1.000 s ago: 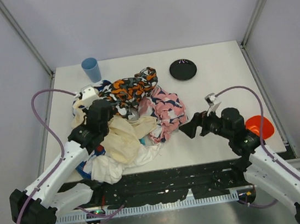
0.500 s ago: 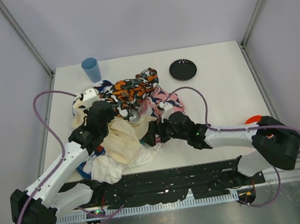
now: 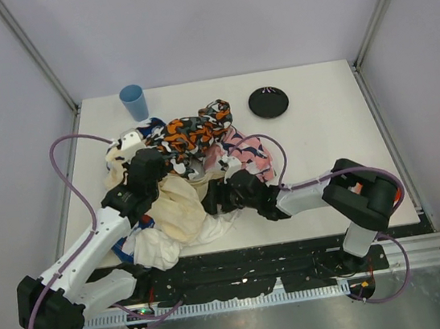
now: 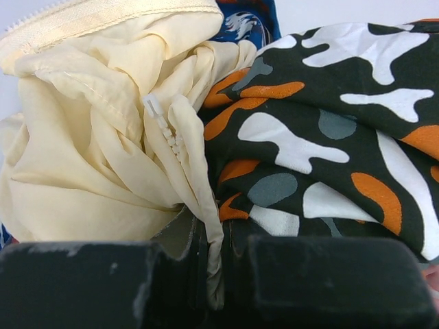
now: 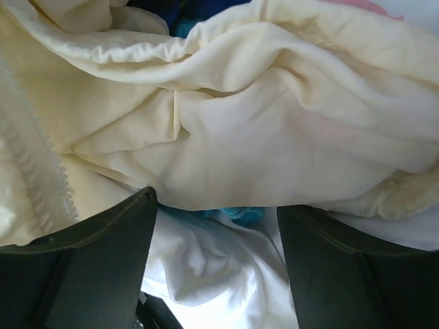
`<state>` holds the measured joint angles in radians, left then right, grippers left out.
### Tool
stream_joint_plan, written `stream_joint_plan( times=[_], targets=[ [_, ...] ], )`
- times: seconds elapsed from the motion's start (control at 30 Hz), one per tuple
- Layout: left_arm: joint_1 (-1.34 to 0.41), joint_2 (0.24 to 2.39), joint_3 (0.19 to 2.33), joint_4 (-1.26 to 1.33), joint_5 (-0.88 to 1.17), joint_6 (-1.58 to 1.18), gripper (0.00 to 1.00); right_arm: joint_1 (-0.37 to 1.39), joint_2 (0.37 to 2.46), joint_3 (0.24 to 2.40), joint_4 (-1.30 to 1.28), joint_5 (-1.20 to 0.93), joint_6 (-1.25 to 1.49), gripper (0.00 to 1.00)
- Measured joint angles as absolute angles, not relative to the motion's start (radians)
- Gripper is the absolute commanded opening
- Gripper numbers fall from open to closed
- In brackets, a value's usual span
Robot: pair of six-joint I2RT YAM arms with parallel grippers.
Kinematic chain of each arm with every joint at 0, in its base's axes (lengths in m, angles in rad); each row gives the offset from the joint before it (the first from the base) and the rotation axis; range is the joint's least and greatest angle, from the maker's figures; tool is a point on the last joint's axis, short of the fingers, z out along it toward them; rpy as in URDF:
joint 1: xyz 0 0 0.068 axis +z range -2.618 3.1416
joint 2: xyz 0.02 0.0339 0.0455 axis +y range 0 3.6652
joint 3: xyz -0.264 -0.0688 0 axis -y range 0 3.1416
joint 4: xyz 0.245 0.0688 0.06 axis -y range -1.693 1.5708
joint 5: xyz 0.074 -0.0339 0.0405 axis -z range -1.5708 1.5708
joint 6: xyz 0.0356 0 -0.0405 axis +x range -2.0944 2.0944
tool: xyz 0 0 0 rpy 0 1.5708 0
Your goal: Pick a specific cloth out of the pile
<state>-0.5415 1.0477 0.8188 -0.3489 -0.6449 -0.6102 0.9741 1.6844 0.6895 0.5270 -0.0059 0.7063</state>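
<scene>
The pile (image 3: 192, 164) of mixed fabrics fills the middle left of the table. The teal cloth (image 5: 232, 214) shows only as a thin sliver in the right wrist view, tucked between a cream cloth (image 5: 274, 137) above and a white cloth (image 5: 212, 267) below. My right gripper (image 5: 218, 229) is open, its fingers on either side of that sliver, pushed into the pile's near right side (image 3: 211, 200). My left gripper (image 4: 214, 271) is shut on a fold of the cream cloth (image 4: 103, 171), beside the orange-black-white cloth (image 4: 329, 151); in the top view it sits over the pile's left part (image 3: 151, 180).
A blue cup (image 3: 134, 103) stands at the back left and a black disc (image 3: 269, 102) at the back right. A bit of an orange object (image 3: 360, 187) shows behind the right arm. The right arm stretches low across the table's front.
The right arm swung left from the table's right side into the pile, its open gripper now against the cream and white cloths. The left gripper has barely moved, still holding the cream cloth.
</scene>
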Motion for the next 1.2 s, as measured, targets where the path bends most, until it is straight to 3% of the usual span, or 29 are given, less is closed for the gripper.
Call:
stream_joint_plan(
  times=[0.1, 0.37, 0.73, 0.93, 1.2],
  targets=[
    [-0.538, 1.048, 0.815, -0.349, -0.643, -0.617, 0.0, 0.974, 1.699, 0.688, 0.56, -0.019, 0.723, 0.61],
    [-0.528, 1.047, 0.812, -0.349, -0.64, -0.621, 0.0, 0.981, 1.729, 0.68, 0.625, -0.048, 0.763, 0.54],
    [-0.509, 1.053, 0.812, -0.349, -0.63, -0.62, 0.0, 0.987, 1.73, 0.617, 0.694, -0.081, 0.784, 0.05],
    [-0.502, 1.056, 0.812, -0.349, -0.625, -0.62, 0.0, 0.987, 1.645, 0.587, 0.65, -0.074, 0.752, 0.05],
    [-0.5, 1.056, 0.803, -0.349, -0.624, -0.621, 0.0, 0.992, 1.294, 0.745, 0.307, 0.031, 0.527, 0.05]
  ],
)
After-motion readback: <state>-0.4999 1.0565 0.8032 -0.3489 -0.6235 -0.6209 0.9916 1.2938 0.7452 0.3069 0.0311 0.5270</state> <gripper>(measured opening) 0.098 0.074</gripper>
